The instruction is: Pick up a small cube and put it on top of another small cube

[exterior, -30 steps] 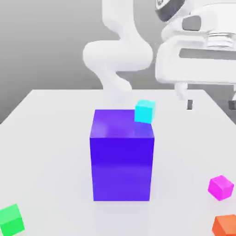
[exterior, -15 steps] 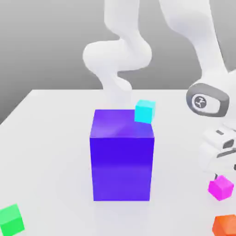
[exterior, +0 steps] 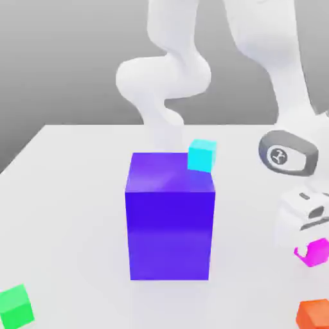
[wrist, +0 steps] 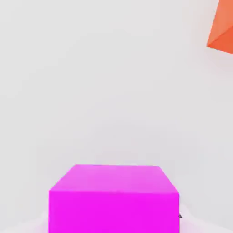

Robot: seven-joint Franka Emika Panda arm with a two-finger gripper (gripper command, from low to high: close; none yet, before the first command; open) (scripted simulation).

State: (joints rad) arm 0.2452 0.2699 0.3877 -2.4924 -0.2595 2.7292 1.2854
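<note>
- Your pincer (exterior: 313, 247) sits at the exterior view's lower right, closed on the magenta cube (exterior: 313, 252), whose top the white hand hides.
- No readable writing; only a round emblem on the wrist.
- Orange cube (exterior: 315, 314) lies just below.
- Cyan cube (exterior: 202, 155) stands centre frame on the blue block (exterior: 169, 215); green cube (exterior: 15, 306) lower left.

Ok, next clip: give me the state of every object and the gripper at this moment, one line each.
gripper: shut on magenta cube, down at the table
magenta cube: gripped, partly hidden by the hand
orange cube: loose on the table, untouched
green cube: loose on the table, untouched
cyan cube: on the big blue block's top corner, untouched
big blue block: upright, mid-table
</note>
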